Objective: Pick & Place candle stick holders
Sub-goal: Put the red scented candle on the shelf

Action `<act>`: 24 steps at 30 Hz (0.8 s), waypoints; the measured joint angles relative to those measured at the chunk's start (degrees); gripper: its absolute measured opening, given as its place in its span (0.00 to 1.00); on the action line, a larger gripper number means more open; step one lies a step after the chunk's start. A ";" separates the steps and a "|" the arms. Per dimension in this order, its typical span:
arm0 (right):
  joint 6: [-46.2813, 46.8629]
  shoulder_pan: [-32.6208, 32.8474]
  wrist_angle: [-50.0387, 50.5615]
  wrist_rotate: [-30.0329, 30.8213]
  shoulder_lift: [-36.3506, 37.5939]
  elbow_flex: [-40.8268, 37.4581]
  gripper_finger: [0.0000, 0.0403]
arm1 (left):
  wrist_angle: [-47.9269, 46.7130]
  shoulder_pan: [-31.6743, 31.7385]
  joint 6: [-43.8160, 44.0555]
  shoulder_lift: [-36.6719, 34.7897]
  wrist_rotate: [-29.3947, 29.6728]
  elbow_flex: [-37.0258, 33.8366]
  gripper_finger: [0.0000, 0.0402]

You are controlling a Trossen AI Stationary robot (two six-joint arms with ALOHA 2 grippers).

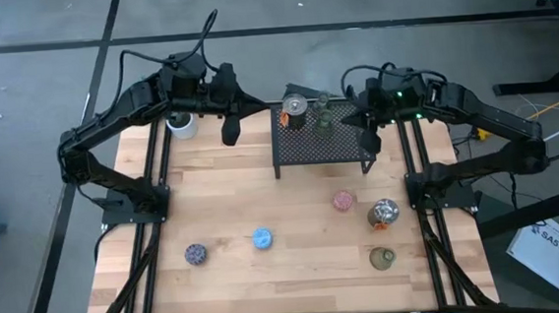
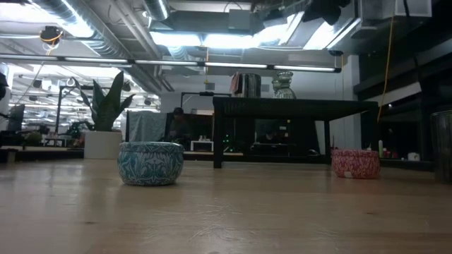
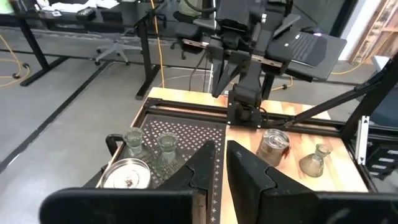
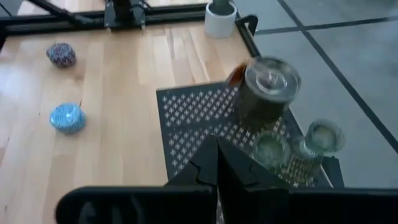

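Note:
A black mesh rack (image 1: 318,144) stands at the table's far middle. On it stand a silvery holder with an orange accent (image 1: 296,108) and two green glass holders (image 1: 325,115). On the table stand a purple-speckled holder (image 1: 196,253), a blue one (image 1: 263,239), a pink one (image 1: 343,201), a larger silvery one (image 1: 384,212) and an olive-green one (image 1: 381,258). My left gripper (image 1: 230,130) hangs shut and empty just left of the rack. My right gripper (image 1: 367,137) hangs shut and empty over the rack's right end; its fingers (image 4: 217,163) show closed above the mesh.
A white pot (image 1: 181,124) with a green plant (image 2: 106,106) stands at the far left, close to my left gripper. Bare wood lies between the rack and the row of holders near the front. Dark arm rails run along both table sides.

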State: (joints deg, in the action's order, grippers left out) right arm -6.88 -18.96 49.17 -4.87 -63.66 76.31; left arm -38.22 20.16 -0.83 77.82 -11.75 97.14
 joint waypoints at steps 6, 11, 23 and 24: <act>-0.80 0.00 0.27 -0.02 3.75 -4.03 0.00 | -1.60 -3.25 -0.51 0.00 -0.11 0.00 0.08; -2.87 0.00 0.26 -1.37 5.23 -4.10 0.00 | -1.59 -7.19 0.96 0.00 -0.01 0.00 0.08; -4.44 0.00 -0.59 -9.31 6.21 -4.10 0.00 | -3.06 -17.87 7.44 1.29 6.46 -0.02 0.08; -4.17 0.00 -0.67 -9.41 6.21 -4.10 0.00 | -3.14 -18.57 7.99 1.45 6.85 -0.04 0.08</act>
State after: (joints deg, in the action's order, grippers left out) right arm -11.05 -18.96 48.50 -14.27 -57.45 72.20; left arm -41.36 1.59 7.16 79.27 -4.90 97.10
